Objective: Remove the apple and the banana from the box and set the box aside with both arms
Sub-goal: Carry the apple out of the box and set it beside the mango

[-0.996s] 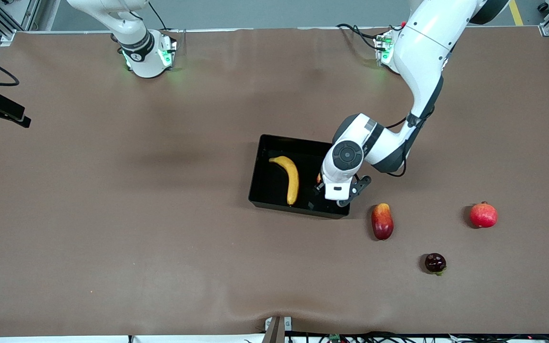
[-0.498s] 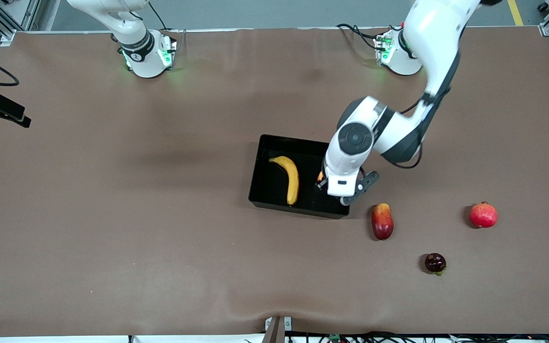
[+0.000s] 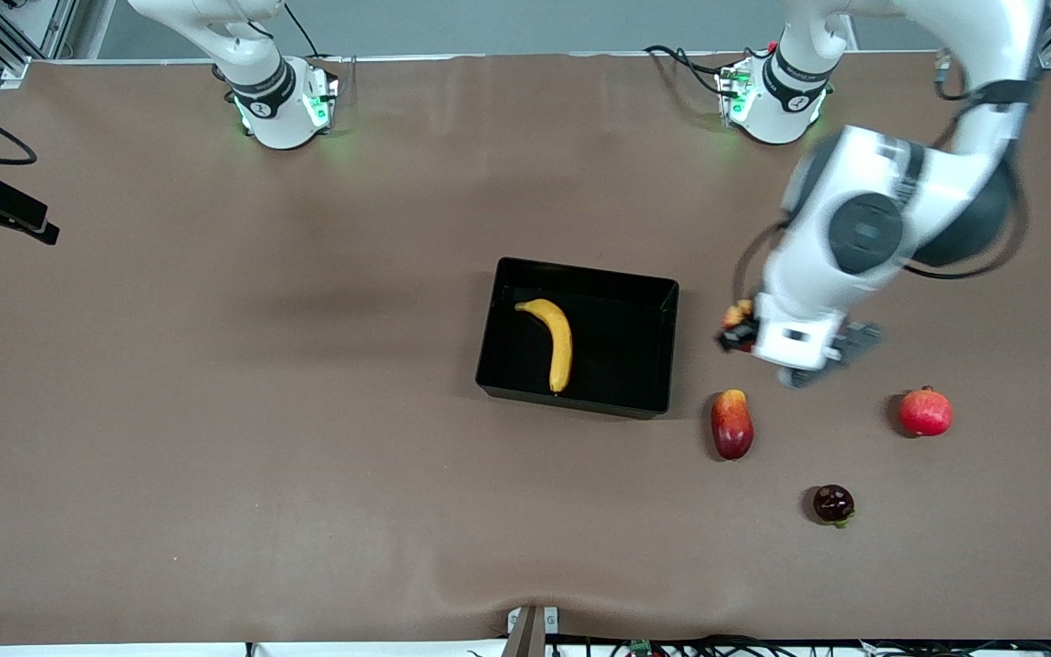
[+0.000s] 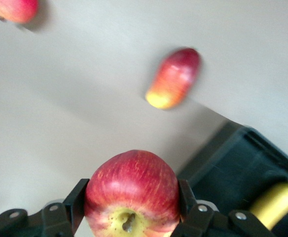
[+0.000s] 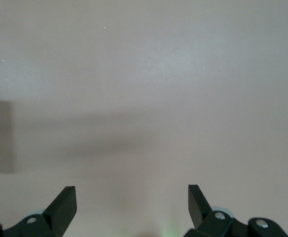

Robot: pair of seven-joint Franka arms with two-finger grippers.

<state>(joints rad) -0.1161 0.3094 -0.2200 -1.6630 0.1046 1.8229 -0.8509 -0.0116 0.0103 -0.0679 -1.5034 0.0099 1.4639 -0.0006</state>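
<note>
Red with yellow patches, the apple (image 4: 132, 191) sits clamped between the fingers of the left claw (image 3: 744, 327), which hangs over bare tabletop (image 3: 215, 411) just beside the black box (image 3: 580, 401). Inside that box lies the banana (image 3: 556, 340). Near the claw, on the tabletop, rests a mango (image 3: 732, 423). Waiting, the right claw (image 5: 129, 207) holds nothing, its jaws spread wide.
</note>
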